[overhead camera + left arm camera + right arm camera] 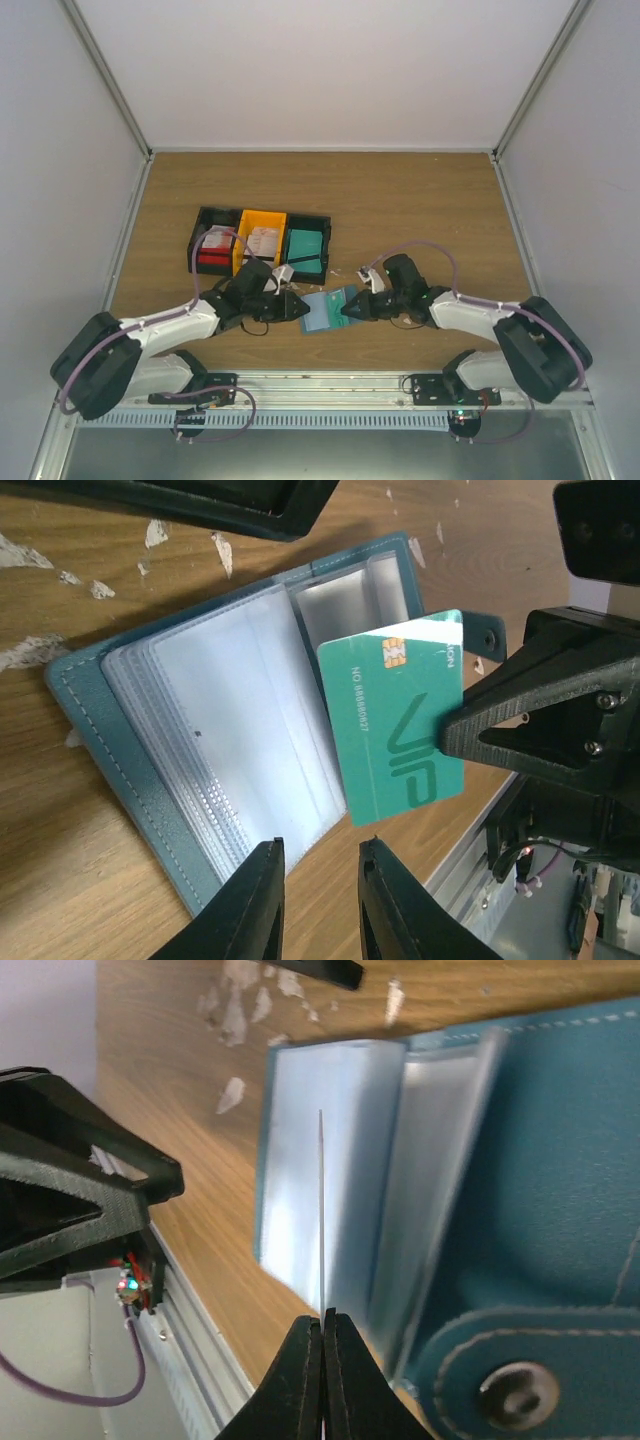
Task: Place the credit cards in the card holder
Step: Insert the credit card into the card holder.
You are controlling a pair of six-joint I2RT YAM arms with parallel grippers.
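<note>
From above, the card holder (322, 310) lay open on the wooden table (420, 210), close to the near edge and between the two arms. The left gripper (296, 305) reached in just at its left side and the right gripper (350, 310) at its right side. A row of bins (262, 243) sat behind them, toward the left half of the table.

In the left wrist camera, the card holder (85, 705) was spread like a book, with a stack of clear plastic sleeves fanned over its blue cover. A green card (395, 730) with a gold chip and large dark green lettering stood over the right-hand sleeves. Its far edge was pinched by the right gripper (460, 728). The left gripper (320, 900) was released: its two fingers (262, 905) stood apart with nothing between them, hanging over the near edge of the holder. White scraps (155, 530) dotted the wood beyond the holder.

In the right wrist camera, the right gripper (322, 1355) was clenched tight on the green card (321, 1220), seen edge-on as a thin line running straight out from the fingertips. The line lay over the pale sleeves of the card holder (560, 1140); whether the card's edge had entered a pocket could not be told. A metal snap (515, 1392) showed on the blue flap beside the fingers. The left gripper (120, 1180) loomed dark at the left.
</note>
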